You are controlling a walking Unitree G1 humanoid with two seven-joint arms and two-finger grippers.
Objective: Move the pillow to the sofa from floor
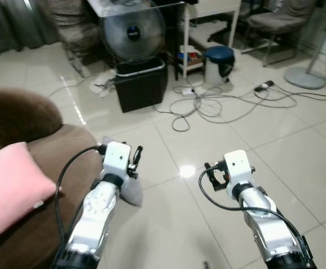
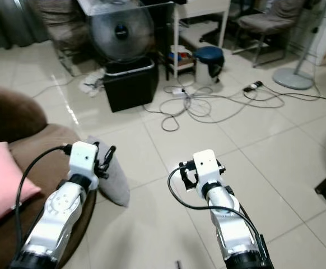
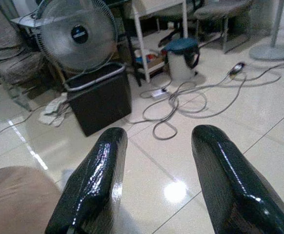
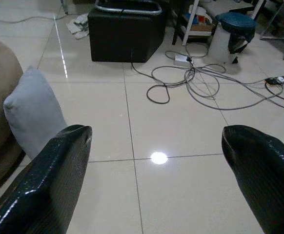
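Both tools, left and right, gape apart, the left one above the plain grey pillow leaning on the sofa.

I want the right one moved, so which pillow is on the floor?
The grey pillow, leaning against the sofa base beside the left gripper. The pink pillow already lies on the sofa.

The left arm covers most of the grey pillow leaning against the sofa. The pink pillow and the sofa run off the picture's edge. The fan hides what stands behind it. The small things on the low shelf are too small to tell.
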